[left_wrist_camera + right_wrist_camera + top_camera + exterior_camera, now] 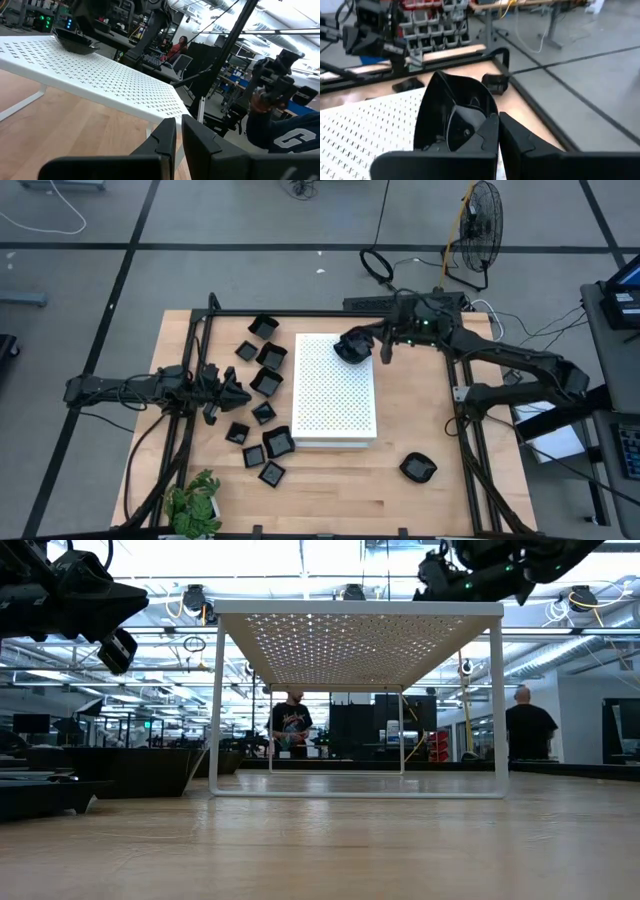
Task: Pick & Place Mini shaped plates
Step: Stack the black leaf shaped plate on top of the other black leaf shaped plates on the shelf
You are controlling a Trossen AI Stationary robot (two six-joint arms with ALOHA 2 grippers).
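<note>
The white perforated board [335, 395] stands on thin legs in the middle of the table. My right gripper [372, 348] is over the board's far right corner, shut on a rounded glossy black mini plate [350, 347]. In the left wrist view that plate [75, 42] shows at the board's far end. Several more black plates [266, 382] lie on the table left of the board, and one [417, 469] lies near right. My left gripper [235, 392] hovers shut among the left plates and holds nothing. My right gripper pinches the black plate by its rim [487, 122] between the two fingers, coming level from the table's right side. The plate [452, 112] is tilted, its hollow turned toward the wrist camera. Whether its underside rests on the board or hangs just above it, I cannot tell.
A small potted plant [195, 505] stands at the near left corner. A black metal frame [190, 330] runs along the table's left and far edges. Bare wood lies near the board and on its right. People stand in the room beyond the table.
</note>
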